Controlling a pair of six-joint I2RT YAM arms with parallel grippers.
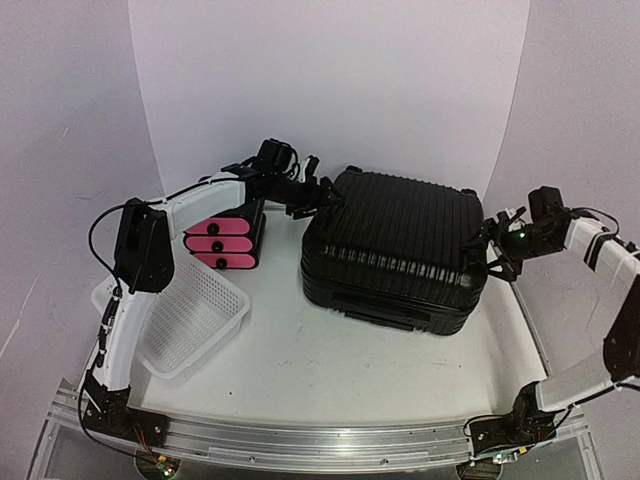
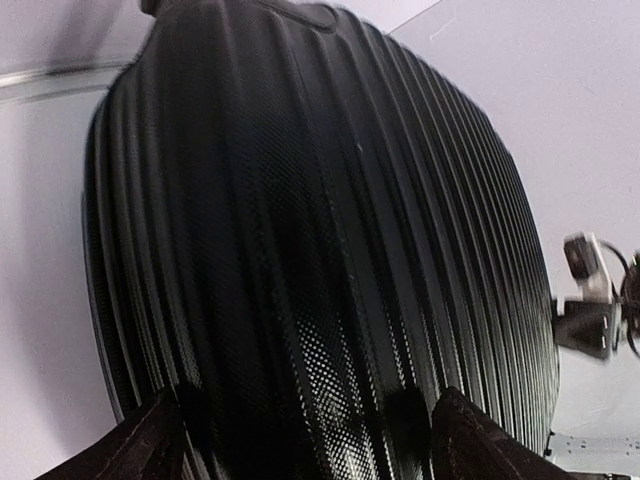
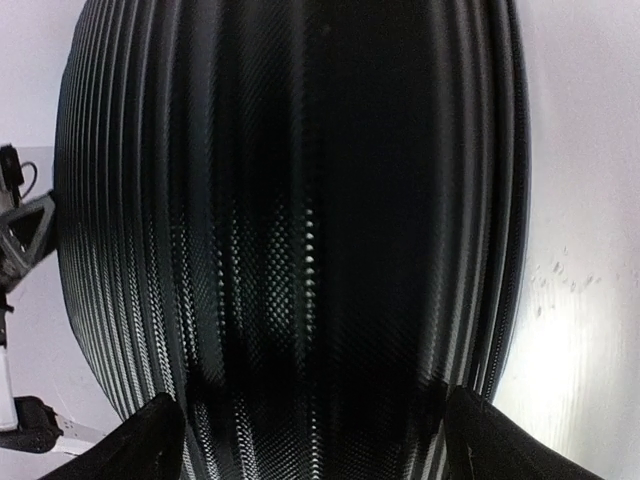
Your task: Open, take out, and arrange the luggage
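The luggage (image 1: 395, 245) is a black ribbed hard-shell suitcase, lying flat and closed in the middle of the table. My left gripper (image 1: 318, 197) is at its far-left corner. In the left wrist view the ribbed shell (image 2: 320, 220) fills the picture, and the left gripper (image 2: 307, 400) stands open with its two dark fingers wide apart over the shell. My right gripper (image 1: 487, 247) is at the case's right edge. It (image 3: 310, 400) is also open, and the shell (image 3: 300, 200) runs on ahead between its fingers. Neither gripper holds anything.
A small black box with pink drawers (image 1: 225, 240) stands left of the suitcase, under the left arm. A white mesh basket (image 1: 195, 315) sits tilted at the front left. A white backdrop curves behind. A metal rail (image 1: 320, 440) runs along the near edge.
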